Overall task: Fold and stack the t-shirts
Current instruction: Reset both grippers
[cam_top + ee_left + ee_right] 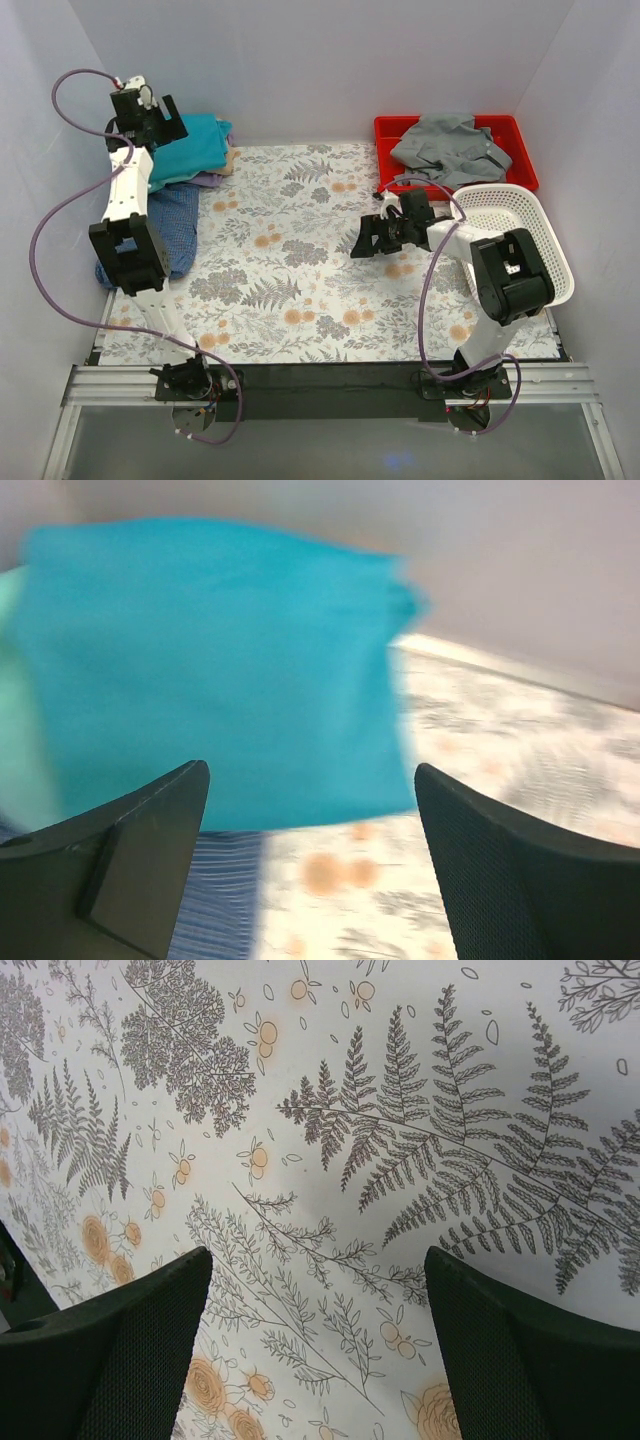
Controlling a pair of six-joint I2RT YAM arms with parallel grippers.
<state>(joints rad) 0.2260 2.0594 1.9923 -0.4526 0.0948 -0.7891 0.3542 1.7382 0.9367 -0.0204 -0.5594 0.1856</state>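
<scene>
up at 10 o'clock on the floral surface [300, 280] we see the teal t-shirt [195, 145] topping a pile, smooth and folded to a flat rectangle. lilac and tan edges show beneath it, and a blue-checked shirt [178, 225] lies just nearer us. our left gripper [310, 780] hovers by the teal cloth, fingers apart and holding nothing. our right gripper [318, 1260] is spread wide over bare surface near centre. a grey shirt [445, 145] lies crumpled in the red tray [525, 160] at 1 o'clock.
</scene>
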